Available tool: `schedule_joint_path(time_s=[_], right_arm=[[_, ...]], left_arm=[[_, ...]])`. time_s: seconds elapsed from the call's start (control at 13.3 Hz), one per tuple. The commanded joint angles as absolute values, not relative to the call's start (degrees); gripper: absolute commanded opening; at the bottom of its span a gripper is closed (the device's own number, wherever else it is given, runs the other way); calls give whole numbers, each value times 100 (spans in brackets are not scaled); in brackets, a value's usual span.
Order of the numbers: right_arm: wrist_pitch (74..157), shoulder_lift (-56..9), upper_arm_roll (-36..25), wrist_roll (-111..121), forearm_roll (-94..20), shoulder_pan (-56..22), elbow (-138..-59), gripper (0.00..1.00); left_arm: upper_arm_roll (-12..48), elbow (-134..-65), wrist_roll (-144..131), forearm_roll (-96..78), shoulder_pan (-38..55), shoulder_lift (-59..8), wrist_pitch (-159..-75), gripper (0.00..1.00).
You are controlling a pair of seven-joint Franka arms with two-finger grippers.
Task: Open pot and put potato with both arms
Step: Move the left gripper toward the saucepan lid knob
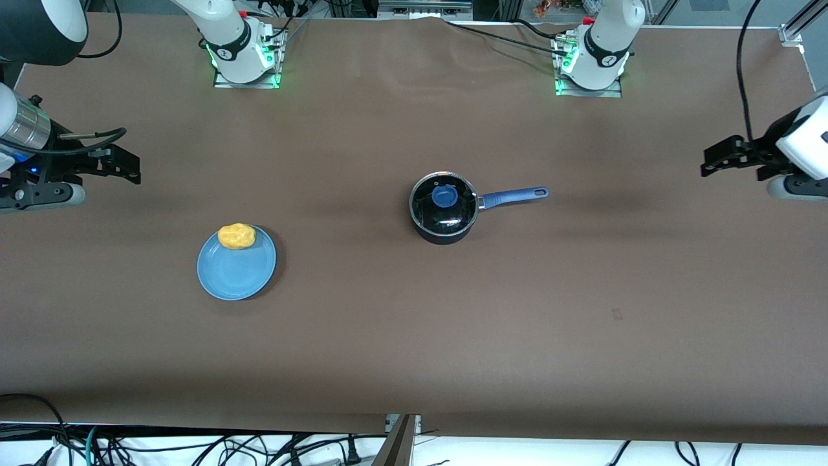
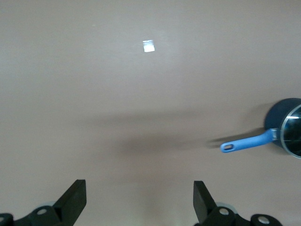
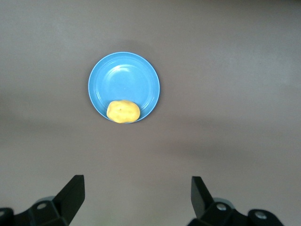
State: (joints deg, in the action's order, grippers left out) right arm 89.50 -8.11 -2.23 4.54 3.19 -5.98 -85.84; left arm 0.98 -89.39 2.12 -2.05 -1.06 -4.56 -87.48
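Note:
The black pot (image 1: 444, 208) stands mid-table with a glass lid and blue knob (image 1: 445, 195) on it. Its blue handle (image 1: 517, 195) points toward the left arm's end. The yellow potato (image 1: 237, 236) lies on a light-blue plate (image 1: 239, 272) toward the right arm's end. My left gripper (image 1: 711, 162) is open and empty, up over the table's left-arm end. Its wrist view (image 2: 139, 188) shows the pot (image 2: 288, 127) at the edge. My right gripper (image 1: 129, 167) is open and empty over the right-arm end. Its wrist view (image 3: 137, 184) shows the potato (image 3: 122, 111) on the plate (image 3: 124, 80).
A brown cloth (image 1: 414, 336) covers the table. A small pale mark (image 2: 148, 45) lies on it, nearer the front camera than the pot handle. The arm bases (image 1: 246, 58) stand along the table's edge farthest from the front camera. Cables hang at the edge nearest it.

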Motion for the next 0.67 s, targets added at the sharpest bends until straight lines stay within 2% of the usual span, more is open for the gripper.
schedule_joint_path(time_s=[0.0, 0.3, 0.6], right_arm=[[8903, -835, -202, 448, 229, -580, -8499, 100], [8868, -826, -202, 439, 211, -589, -8490, 100], [8921, -905, -211, 527, -263, -571, -8499, 100]], left_arm=[[289, -8867, -646, -570, 140, -597, -8849, 100], [1115, -9070, -2526, -536, 438, -887, -9639, 100], [1318, -9114, -3462, -510, 1070, -1458, -10150, 100]])
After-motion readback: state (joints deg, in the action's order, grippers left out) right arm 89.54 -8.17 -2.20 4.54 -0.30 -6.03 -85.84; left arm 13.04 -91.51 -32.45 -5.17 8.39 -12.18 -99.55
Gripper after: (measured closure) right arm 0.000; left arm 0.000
